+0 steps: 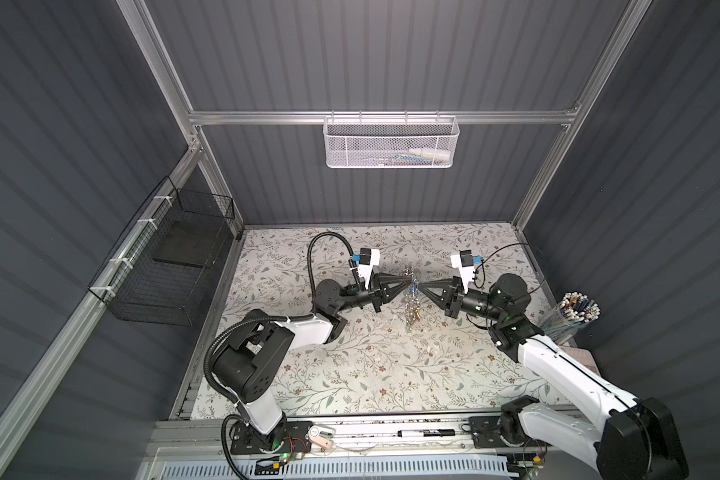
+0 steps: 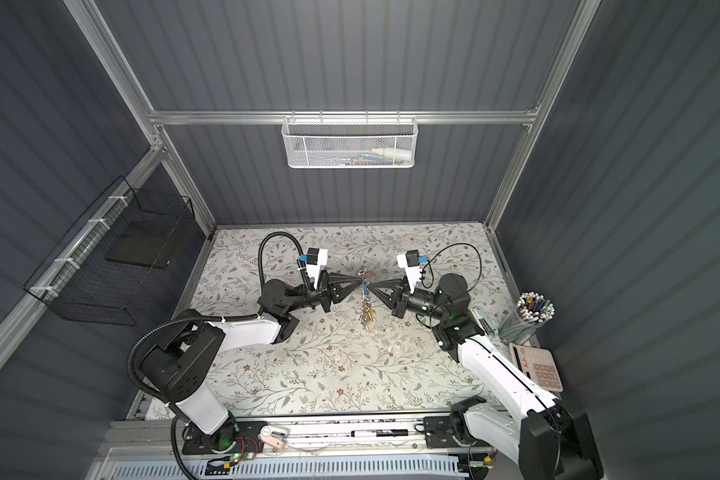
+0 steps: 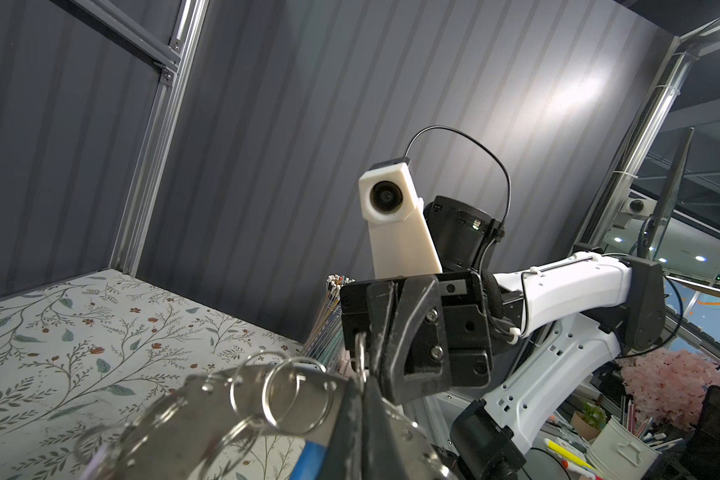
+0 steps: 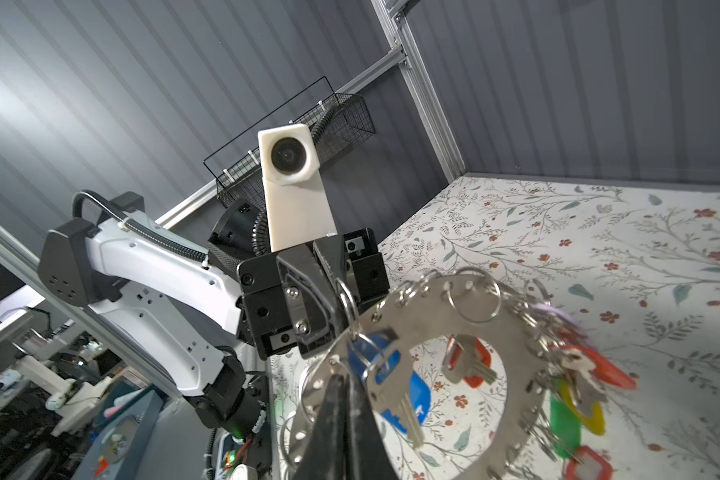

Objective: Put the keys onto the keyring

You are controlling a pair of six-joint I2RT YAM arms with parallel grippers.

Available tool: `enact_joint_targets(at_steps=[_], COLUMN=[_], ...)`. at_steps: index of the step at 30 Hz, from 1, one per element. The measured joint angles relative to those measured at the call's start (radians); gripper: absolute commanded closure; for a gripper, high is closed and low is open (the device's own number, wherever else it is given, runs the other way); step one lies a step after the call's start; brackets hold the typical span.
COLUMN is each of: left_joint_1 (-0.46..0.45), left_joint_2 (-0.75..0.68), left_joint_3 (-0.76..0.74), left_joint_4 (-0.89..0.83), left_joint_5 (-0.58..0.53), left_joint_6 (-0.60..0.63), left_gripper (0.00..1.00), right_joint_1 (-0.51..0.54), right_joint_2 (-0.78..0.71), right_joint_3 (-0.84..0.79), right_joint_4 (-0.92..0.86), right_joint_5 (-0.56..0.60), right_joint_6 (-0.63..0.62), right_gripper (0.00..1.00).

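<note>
The keys (image 4: 393, 386), silver with a blue tag behind them, hang by a small split ring at the rim of the keyring (image 4: 425, 311), on the side of its big middle hole away from the coloured tags. The keyring itself is a flat grey plate held up in the air, clear of the floral bench (image 1: 350, 374); in both top views it shows almost edge-on (image 1: 411, 299) (image 2: 366, 299). Its small rings stand above the two pincers and its cluster of keys dangles below them. Red, yellow, green and purple tags (image 4: 587, 399) crowd one side of the keyring's rim, and one more key with a red tag shows through the keyring's hole. The left pincer (image 1: 404, 286) meets the keyring from the left with its fingers pressed together on the rim. The right pincer (image 1: 421, 286) meets it from the right, its fingers (image 4: 341, 415) also drawn together at the rim, just beside the split ring of the keys. Whether it nips the plate or that ring cannot be told. The two pincers point at each other with the keyring between them. Well to the right of the keyring stands a clear cup of pens (image 1: 578, 311), with a pink calculator (image 2: 541, 365) beside the cup. Far behind the keyring a white mesh basket (image 1: 391, 141) hangs on the back rail. Far to the left of the keyring a black wire basket (image 1: 175, 266) hangs on the side wall.
</note>
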Motion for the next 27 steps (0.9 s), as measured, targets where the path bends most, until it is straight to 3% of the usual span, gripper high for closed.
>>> enact_joint_targets(at_steps=[1, 3, 17, 20, 27], left_joint_1=[0.000, 0.000, 0.000, 0.000, 0.000], left_joint_2=[0.000, 0.000, 0.000, 0.000, 0.000], left_joint_3=[0.000, 0.001, 0.013, 0.013, 0.013], left_joint_4=[0.000, 0.000, -0.003, -0.011, -0.015], left_joint_5=[0.000, 0.001, 0.001, 0.001, 0.001], left_joint_6=[0.000, 0.000, 0.000, 0.000, 0.000], left_gripper=[1.00, 1.00, 1.00, 1.00, 1.00], right_joint_1=[0.000, 0.000, 0.022, 0.031, 0.031], right_joint_2=[0.000, 0.000, 0.020, 0.037, 0.058], right_joint_3=[0.000, 0.000, 0.007, 0.013, 0.024], right_joint_4=[0.002, 0.004, -0.047, -0.048, -0.025], right_joint_5=[0.000, 0.001, 0.050, 0.048, 0.050], right_joint_6=[0.001, 0.002, -0.045, -0.047, -0.046], right_gripper=[1.00, 0.88, 0.64, 0.65, 0.82])
